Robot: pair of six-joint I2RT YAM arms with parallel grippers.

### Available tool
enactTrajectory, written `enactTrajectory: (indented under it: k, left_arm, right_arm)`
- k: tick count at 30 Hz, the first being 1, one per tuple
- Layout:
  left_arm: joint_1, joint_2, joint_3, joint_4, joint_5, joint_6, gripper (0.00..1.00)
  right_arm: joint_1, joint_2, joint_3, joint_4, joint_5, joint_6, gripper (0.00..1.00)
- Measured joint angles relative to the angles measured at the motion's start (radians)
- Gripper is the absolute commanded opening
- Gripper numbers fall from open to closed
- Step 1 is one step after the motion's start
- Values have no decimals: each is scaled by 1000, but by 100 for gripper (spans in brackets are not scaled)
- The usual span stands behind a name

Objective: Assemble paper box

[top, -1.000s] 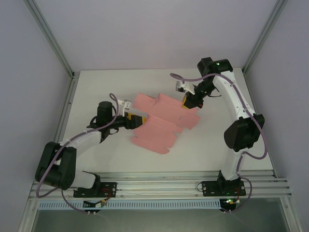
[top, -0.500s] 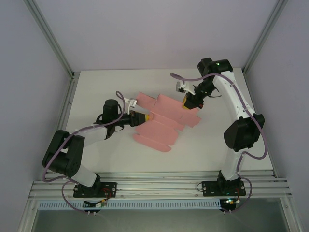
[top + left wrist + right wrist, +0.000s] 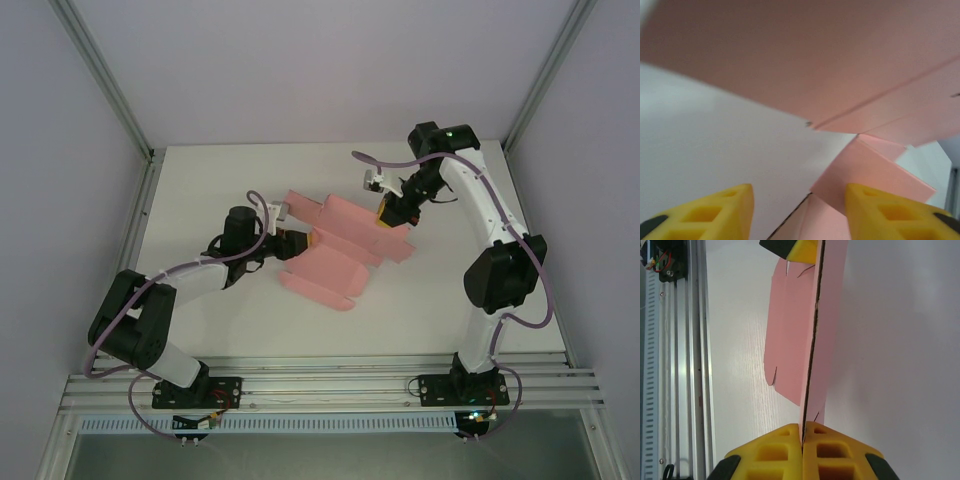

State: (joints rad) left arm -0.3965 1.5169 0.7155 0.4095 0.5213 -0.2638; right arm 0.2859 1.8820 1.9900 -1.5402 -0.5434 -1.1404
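Paper box [image 3: 335, 262]: not a box yet. It is a pink die-cut sheet lying mid bench [image 3: 220, 180], between the two arms.

Right pincer [image 3: 390, 212]: clamped on the sheet's right edge. In the wrist view the card runs straight out from between the closed pads. It has not shifted over the last second and acts as the anchor.

Left pincer [image 3: 303, 242]: a second ago it sat at the sheet's left margin. It has since pushed inward and slightly away from the arm bases, and is now over the pink card near a fold line [image 3: 880, 97]. Jaws went wide, then narrow, and now stand about half apart. The yellow fingers [image 3: 715, 210] have a clear gap between them. A small flap lies ahead in that gap, and nothing looks pinched.

Sheet: the near-left outline has drawn in toward the middle. The near panel looks tipped up along its crease, though I cannot tell how steeply.

Judgement: first fold under way and barely started. With one edge pinned, the push turns into a bend, not a slide. The far panel is raised off the table, held up by the right pincer.
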Motion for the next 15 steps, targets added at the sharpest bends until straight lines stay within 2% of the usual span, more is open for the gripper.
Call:
enactTrajectory:
  k: [2, 3, 6, 8, 10, 15]
  left_arm:
    - [-11, -6, 0, -18, -62, -6, 63]
    - [-22, -11, 0, -31, -102, -5, 70]
    - [-55, -23, 0, -46, -189, 3, 71]
    - [-69, -23, 0, -46, -226, 3, 73]
    - [-84, -23, 0, -46, -262, 10, 80]
    - [-122, -22, 11, -73, -356, 18, 83]
  right_arm:
    - [0, 0, 0, 2, -1, 3, 0]
    - [0, 0, 0, 2, -2, 3, 0]
    - [-1, 0, -7, 2, -7, 3, 0]
    - [-1, 0, -14, 2, -8, 3, 0]
    - [-1, 0, -18, 2, -8, 4, 0]
    - [-1, 0, -26, 0, -6, 8, 0]
